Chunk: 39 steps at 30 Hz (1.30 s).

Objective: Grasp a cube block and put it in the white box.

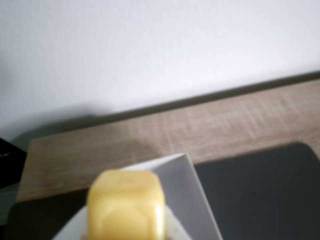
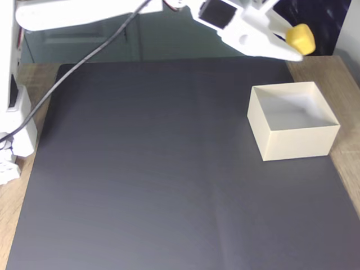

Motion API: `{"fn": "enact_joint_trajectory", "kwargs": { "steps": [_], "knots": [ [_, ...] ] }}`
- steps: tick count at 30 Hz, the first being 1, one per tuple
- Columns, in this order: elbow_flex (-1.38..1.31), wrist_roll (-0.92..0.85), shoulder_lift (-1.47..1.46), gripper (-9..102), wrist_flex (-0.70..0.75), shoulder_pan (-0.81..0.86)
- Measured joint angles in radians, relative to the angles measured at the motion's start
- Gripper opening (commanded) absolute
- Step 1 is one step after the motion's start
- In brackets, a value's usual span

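Observation:
A small yellow cube block (image 2: 300,38) hangs in the air at the tip of my white gripper (image 2: 295,46), which is shut on it, above the far edge of the white box (image 2: 292,140). The open-topped box stands on the right side of a black mat. Close to the wrist camera, the cube block (image 1: 126,204) is a blurred yellow shape at the bottom, with a corner of the white box (image 1: 186,186) behind and below it.
The black mat (image 2: 157,169) covers most of the wooden table (image 1: 150,135). My white arm (image 2: 79,14) reaches across the top from a base at the left, with a black cable (image 2: 73,67) hanging down. A pale wall rises behind the table in the wrist view.

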Motion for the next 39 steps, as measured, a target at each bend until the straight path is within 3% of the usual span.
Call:
{"fn": "enact_joint_trajectory", "kwargs": {
  "steps": [20,25,29,35,39],
  "knots": [
    [-0.049,0.000,-0.164,4,-0.009,0.023],
    [-0.049,-0.002,-0.170,21,-0.034,0.023],
    [-0.066,-0.018,-0.181,27,-0.040,0.029],
    [-0.067,-0.026,-0.186,26,-0.040,0.048],
    [-0.067,-0.026,-0.186,19,-0.023,0.049]
  ]
}}
